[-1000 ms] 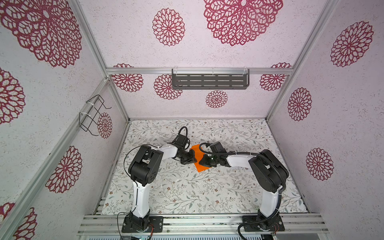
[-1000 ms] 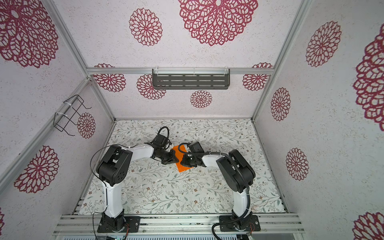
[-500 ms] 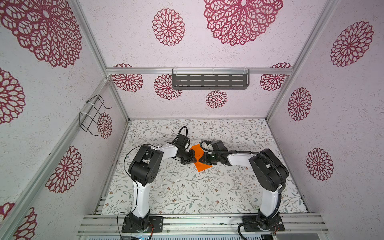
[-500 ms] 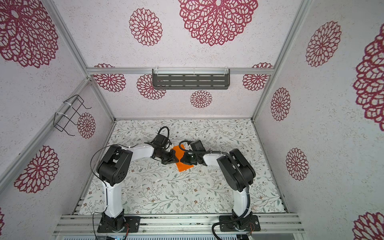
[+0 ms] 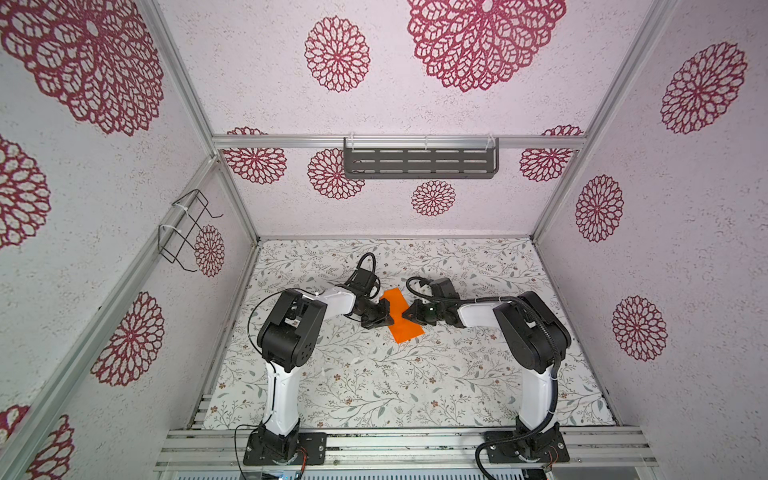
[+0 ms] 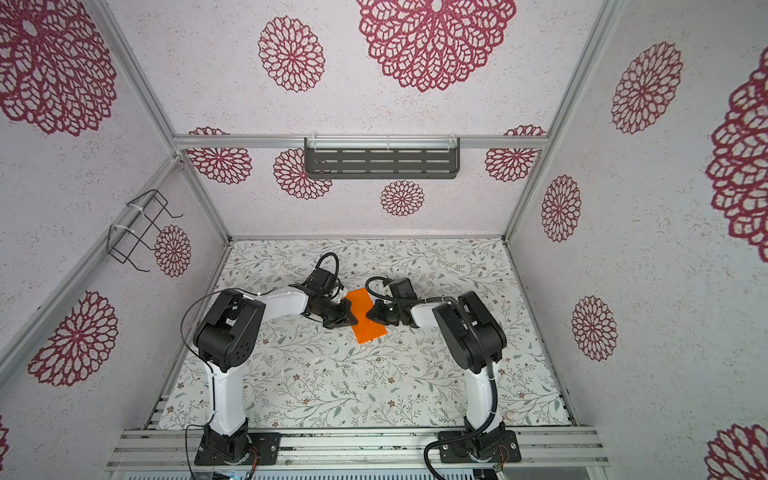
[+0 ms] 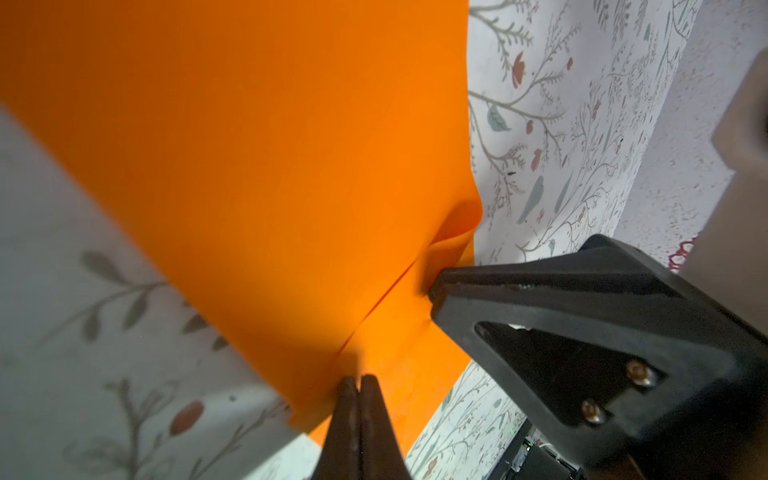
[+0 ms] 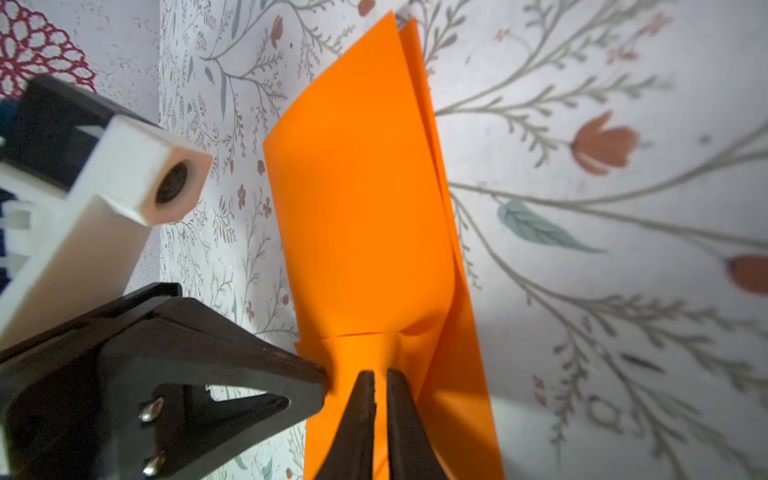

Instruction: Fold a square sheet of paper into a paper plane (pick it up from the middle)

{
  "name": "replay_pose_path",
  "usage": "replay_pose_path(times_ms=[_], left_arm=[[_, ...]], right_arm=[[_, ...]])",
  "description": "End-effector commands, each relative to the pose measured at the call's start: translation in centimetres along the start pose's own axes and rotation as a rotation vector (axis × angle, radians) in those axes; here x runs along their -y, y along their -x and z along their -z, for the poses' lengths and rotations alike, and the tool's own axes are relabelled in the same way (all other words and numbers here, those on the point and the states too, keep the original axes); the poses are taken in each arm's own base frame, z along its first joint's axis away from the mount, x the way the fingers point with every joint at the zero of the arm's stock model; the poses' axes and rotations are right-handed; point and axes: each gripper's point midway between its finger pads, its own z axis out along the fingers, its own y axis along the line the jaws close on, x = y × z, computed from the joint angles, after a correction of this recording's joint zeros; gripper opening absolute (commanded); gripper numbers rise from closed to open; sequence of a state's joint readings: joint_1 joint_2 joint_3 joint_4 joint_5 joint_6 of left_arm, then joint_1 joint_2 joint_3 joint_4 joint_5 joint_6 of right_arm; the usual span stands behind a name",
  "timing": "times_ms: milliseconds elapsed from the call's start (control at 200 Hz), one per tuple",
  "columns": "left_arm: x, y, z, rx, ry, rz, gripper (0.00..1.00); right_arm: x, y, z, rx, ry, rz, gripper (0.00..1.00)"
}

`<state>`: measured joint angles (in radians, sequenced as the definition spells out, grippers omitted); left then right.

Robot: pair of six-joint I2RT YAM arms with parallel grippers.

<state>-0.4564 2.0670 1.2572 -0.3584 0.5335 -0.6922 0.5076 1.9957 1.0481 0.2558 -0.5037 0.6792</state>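
The square sheet of paper (image 5: 402,328) (image 6: 368,330) is bright orange and lies folded over into a narrow two-layer strip at mid-table in both top views. In both wrist views the paper (image 7: 249,166) (image 8: 365,208) shows a crease near the grippers. My left gripper (image 5: 389,321) (image 6: 354,320) (image 7: 359,380) is shut on the strip's left long edge at its middle. My right gripper (image 5: 408,316) (image 6: 371,316) (image 8: 380,374) is at the opposite edge, with orange showing between its nearly closed jaws. The two grippers face each other tip to tip across the strip.
The floral table cover (image 5: 374,382) is ringed by patterned walls. A grey slotted shelf (image 5: 419,162) hangs on the back wall and a wire basket (image 5: 187,232) on the left wall. An aluminium rail (image 5: 395,440) runs along the front edge.
The right gripper has edged away from the left one, and the paper between them now shows as a wider strip. The left arm has hardly moved.
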Motion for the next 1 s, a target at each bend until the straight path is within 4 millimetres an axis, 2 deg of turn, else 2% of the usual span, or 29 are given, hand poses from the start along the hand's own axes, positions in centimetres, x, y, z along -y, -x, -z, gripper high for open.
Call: replay_pose_path(times_ms=[0,70,150,355,580,630,700,815,906,996], left_arm=[[-5.5,-3.4,-1.8,-0.103,0.192,0.071,0.04],[-5.5,-3.3,-1.7,-0.102,0.194,0.07,0.04],[-5.6,-3.3,-1.8,-0.103,0.194,0.071,0.04],[-5.5,-3.3,-1.7,-0.104,0.196,0.067,0.04],[-5.6,-3.4,-1.7,-0.108,0.197,0.068,0.04],[-5.6,-3.5,-1.7,-0.109,0.198,0.069,0.04],[-5.6,-3.4,-1.7,-0.108,0.197,0.066,0.04],[-5.4,-3.3,-1.7,-0.106,0.195,0.064,0.04],[-5.4,-3.2,-1.7,-0.106,0.196,0.064,0.04],[-5.3,-3.1,-1.6,-0.104,0.195,0.06,0.04]], right_arm=[[-1.9,1.9,1.5,0.059,0.056,0.024,0.13],[-3.0,2.5,1.8,0.076,0.091,0.044,0.14],[-2.9,2.5,1.3,0.061,0.096,0.043,0.14],[-0.1,1.6,-0.2,0.028,0.036,-0.001,0.14],[4.7,2.7,0.7,0.079,-0.052,-0.106,0.14],[4.9,3.3,1.2,0.097,-0.046,-0.124,0.14],[3.8,4.3,2.1,0.124,-0.023,-0.107,0.14],[0.0,5.4,4.2,0.169,0.041,-0.025,0.14],[-2.5,4.6,4.5,0.152,0.095,0.018,0.14],[-3.7,3.1,3.5,0.101,0.122,0.03,0.14]])
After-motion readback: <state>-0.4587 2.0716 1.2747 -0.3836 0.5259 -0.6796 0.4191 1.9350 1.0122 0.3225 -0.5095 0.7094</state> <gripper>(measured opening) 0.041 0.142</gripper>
